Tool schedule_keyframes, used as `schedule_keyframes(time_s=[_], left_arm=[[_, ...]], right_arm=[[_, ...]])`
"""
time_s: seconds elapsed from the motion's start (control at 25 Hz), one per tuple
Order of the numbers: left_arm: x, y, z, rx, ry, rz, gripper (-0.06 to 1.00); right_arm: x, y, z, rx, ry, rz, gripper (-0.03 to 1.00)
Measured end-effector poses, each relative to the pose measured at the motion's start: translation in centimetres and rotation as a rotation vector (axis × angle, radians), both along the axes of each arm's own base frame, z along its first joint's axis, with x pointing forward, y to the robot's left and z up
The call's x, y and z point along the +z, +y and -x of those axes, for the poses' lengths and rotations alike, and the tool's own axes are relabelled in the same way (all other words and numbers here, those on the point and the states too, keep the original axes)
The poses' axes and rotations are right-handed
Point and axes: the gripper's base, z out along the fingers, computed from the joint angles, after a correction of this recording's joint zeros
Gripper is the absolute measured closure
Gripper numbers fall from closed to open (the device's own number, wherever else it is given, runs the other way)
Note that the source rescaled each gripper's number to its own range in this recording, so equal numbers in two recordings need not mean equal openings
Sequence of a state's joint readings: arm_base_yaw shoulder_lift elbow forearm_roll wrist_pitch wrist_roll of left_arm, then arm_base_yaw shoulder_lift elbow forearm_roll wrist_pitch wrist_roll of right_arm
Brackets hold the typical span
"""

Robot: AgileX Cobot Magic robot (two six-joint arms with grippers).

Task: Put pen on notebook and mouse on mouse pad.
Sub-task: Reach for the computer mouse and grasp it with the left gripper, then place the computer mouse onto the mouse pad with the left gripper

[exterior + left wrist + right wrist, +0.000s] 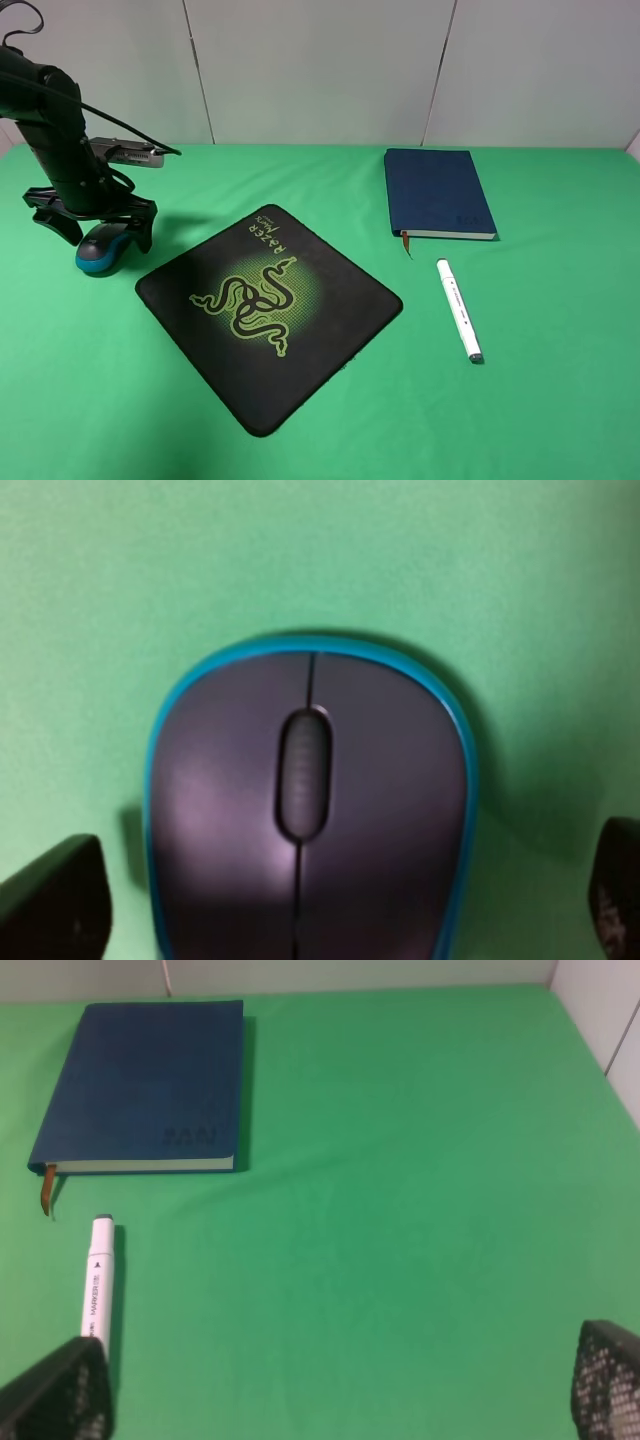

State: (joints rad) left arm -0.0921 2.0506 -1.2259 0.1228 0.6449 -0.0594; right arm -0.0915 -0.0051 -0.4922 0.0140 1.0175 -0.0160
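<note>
1. The left gripper (98, 232) hangs low over the green tabletop (540, 400). Its black fingers (145, 232) are spread apart, one on each side of the mouse (100, 252).
2. In the left wrist view the gripper (335, 900) straddles the mouse (310, 800). A strip of green shows between each fingertip (55, 905) and the teal side of the mouse, so neither fingertip touches it. The gap is narrower on one side than on the other.
3. The mouse rests on the tabletop directly under that gripper. Its dark grey top faces up, and its scroll wheel (305, 775) lies along the gripper's midline.
4. The black mouse pad (330, 330) lies flat just beside the left gripper, toward the right arm's side. It is turned corner-on, with the green snake logo facing up. The mouse is near the pad's left corner but off the pad.
5. The right gripper (330, 1390) is seen only in its own wrist view, raised above the table with its two fingertips (610, 1385) set wide apart and nothing between them.
6. The pen (98, 1280) lies on the green surface beside one of the right gripper's fingers. Its near end passes out of sight behind that fingertip.
7. The notebook (145, 1080) lies closed and flat, ahead of the right gripper and beyond the pen, with its brown ribbon bookmark (46, 1188) trailing off the near edge.
8. From the high camera, the pen (459, 309) sits near the notebook (437, 190) without touching it. Both are well apart from the left gripper, on the far side of the mouse pad.
</note>
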Motion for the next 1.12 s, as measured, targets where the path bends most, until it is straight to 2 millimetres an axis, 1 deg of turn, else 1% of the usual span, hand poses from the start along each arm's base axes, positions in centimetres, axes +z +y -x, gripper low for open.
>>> schedule_keyframes(time_s=[0.08,0.12,0.16,0.2,0.24,0.6,0.68,0.76,0.88,1.0,1.12], left_arm=[[0.0,0.0,0.0,0.002,0.0,0.0,0.33],[0.0,0.0,0.0,0.002,0.0,0.0,0.49],[0.0,0.0,0.0,0.003,0.0,0.0,0.68],[0.0,0.0,0.0,0.003,0.0,0.0,0.89],[0.0,0.0,0.0,0.003,0.0,0.0,0.94],[0.0,0.0,0.0,0.006,0.0,0.0,0.94],[0.2,0.0,0.0,0.011,0.003,0.002,0.94],[1.4,-0.1,-0.2,0.021,-0.002,0.007,0.94],[4.1,-0.1,-0.4,0.031,-0.035,0.015,0.94],[6.5,-0.3,-0.1,0.045,-0.054,0.023,0.94],[8.2,-1.3,0.5,0.05,-0.07,0.029,0.94]], right_arm=[[0.0,0.0,0.0,0.0,0.0,0.0,-0.03],[0.0,0.0,0.0,0.0,0.0,0.0,-0.03],[0.0,0.0,0.0,0.0,0.0,0.0,-0.03],[0.0,0.0,0.0,0.0,0.0,0.0,-0.03],[0.0,0.0,0.0,0.0,0.0,0.0,-0.03],[0.0,0.0,0.0,0.0,0.0,0.0,-0.03],[0.0,0.0,0.0,0.0,0.0,0.0,-0.03],[0.0,0.0,0.0,0.0,0.0,0.0,-0.03],[0.0,0.0,0.0,0.0,0.0,0.0,-0.03],[0.0,0.0,0.0,0.0,0.0,0.0,-0.03],[0.0,0.0,0.0,0.0,0.0,0.0,-0.03]])
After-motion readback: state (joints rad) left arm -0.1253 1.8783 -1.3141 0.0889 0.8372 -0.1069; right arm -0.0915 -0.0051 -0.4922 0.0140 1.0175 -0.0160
